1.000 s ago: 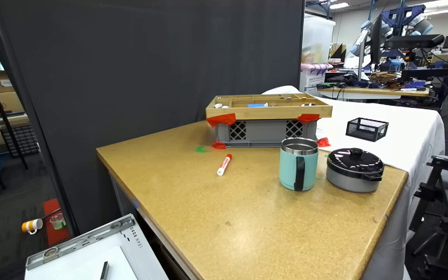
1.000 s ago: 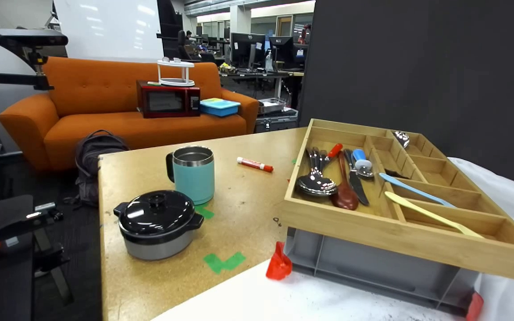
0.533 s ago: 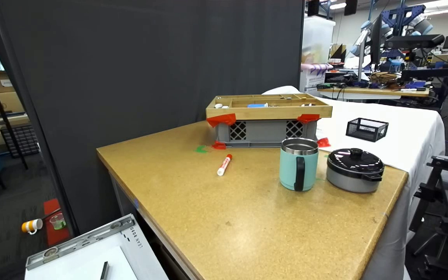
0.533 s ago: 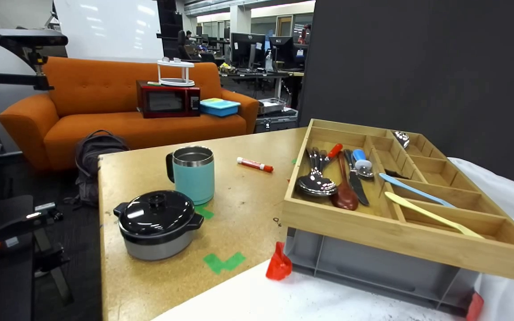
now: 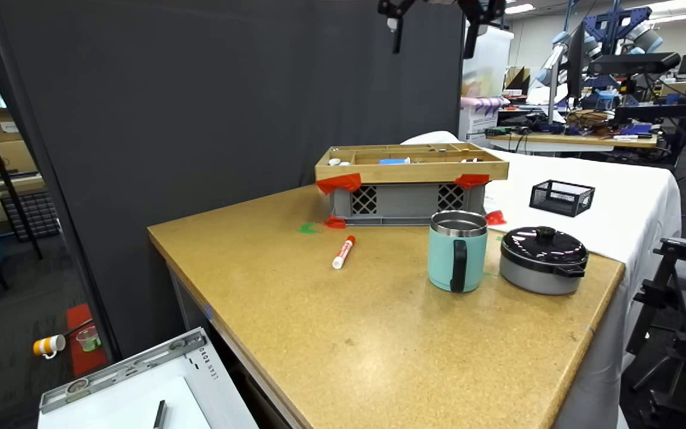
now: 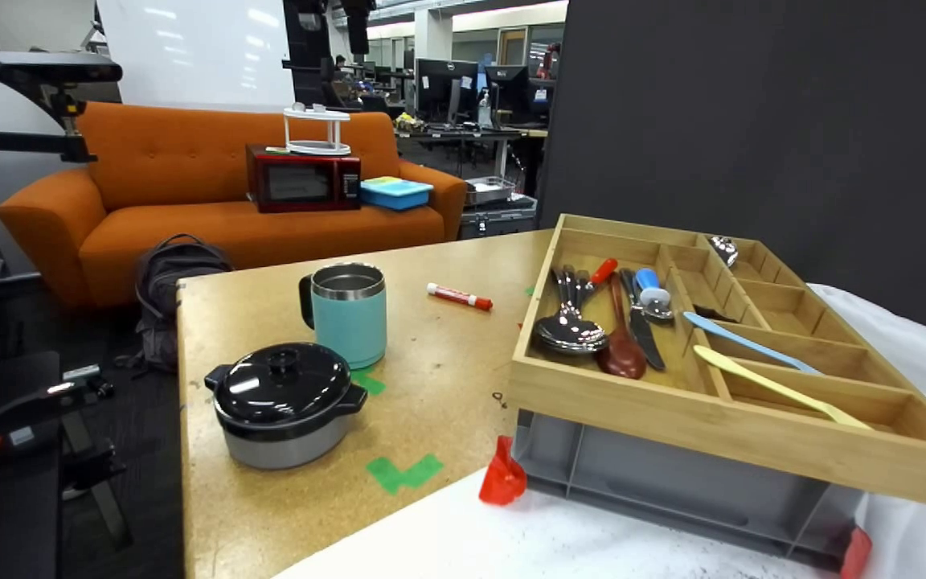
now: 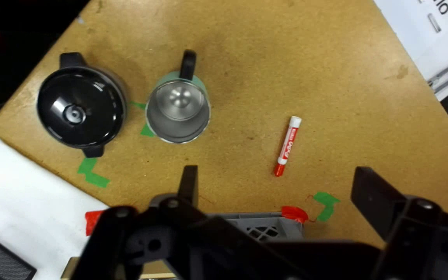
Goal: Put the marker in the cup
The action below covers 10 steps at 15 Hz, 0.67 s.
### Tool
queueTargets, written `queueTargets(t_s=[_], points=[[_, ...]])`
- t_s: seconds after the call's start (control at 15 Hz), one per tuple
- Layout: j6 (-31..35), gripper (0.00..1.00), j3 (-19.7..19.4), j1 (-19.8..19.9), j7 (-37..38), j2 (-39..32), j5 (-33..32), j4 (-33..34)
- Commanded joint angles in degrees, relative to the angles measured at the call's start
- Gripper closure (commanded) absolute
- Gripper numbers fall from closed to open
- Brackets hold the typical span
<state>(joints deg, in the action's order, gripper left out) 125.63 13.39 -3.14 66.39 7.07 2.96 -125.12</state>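
Reaching for the marker point(image 7: 287, 146) looks to me like the step in hand, with nothing picked up yet. My end effector point(image 5: 433, 52) hangs high, well above the desk point(image 5: 319, 333), its fingers point(image 7: 189, 186) spread wide and nothing between them. The marker lies flat on the desk, well apart from the cup point(image 5: 447, 253), its red end pointing toward the crate point(image 5: 405, 205). In the wrist view it shows in the stretch between the fingers, beyond their tips. Its length runs roughly across the line on which they would meet, with a slight slant, so I judge the next move to be a small turn of the wrist, then a long descent until I can pinch it near the middle. On the way down I'd mind the tray point(image 5: 414, 174) on top of the crate, since both stand near the red end. After that I'd want to lift higher than the cup, carry across and tip the marker on end before letting go: the cup stands upright, mouth open, and I see only bare metal inside. The pot point(image 7: 80, 107) sits just beside the cup on the side away from the marker, so coming in from the marker's side should keep me clear of it.
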Motion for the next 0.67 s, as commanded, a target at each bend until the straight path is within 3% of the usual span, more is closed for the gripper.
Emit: queueTargets(t_s=[0.0,0.33,0.53,0.6], points=[[4.6,0.00,-0.5,-1.9,6.5,-7.7,-2.5,5.0],[9.8,0.00,-3.9,-4.7,11.2,-17.8,-10.3,11.1],[9.3,0.00,-6.0,-6.2,10.9,-22.0,-10.9,14.6],[9.7,0.00,-6.2,-6.2,9.3,-20.1,-9.5,12.1]])
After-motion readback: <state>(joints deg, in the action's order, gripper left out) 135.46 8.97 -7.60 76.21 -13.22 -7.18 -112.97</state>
